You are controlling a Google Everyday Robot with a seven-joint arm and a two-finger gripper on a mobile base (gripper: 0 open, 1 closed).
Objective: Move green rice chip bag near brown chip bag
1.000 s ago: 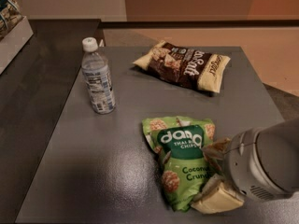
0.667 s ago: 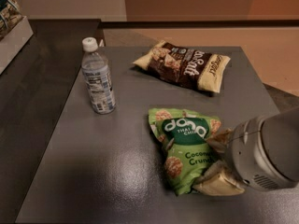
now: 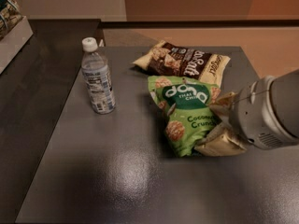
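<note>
The green rice chip bag (image 3: 184, 111) is a bright green pouch with white "dang" lettering. It is held up above the middle of the dark table (image 3: 117, 176), its top edge touching or just short of the brown chip bag (image 3: 184, 62), which lies flat behind it with cream ends. My gripper (image 3: 219, 125) comes in from the right on a bulky grey arm. Its cream fingers (image 3: 222, 143) are closed on the right edge of the green pouch.
A clear plastic water bottle (image 3: 97, 77) with a white cap stands upright left of the bags. A box with packages (image 3: 11, 24) sits at the far left. The table's right edge runs close behind the arm.
The green pouch has moved up and away with my gripper, from the near part of the table to right beside the brown bag. The bottle and brown bag have not moved.
</note>
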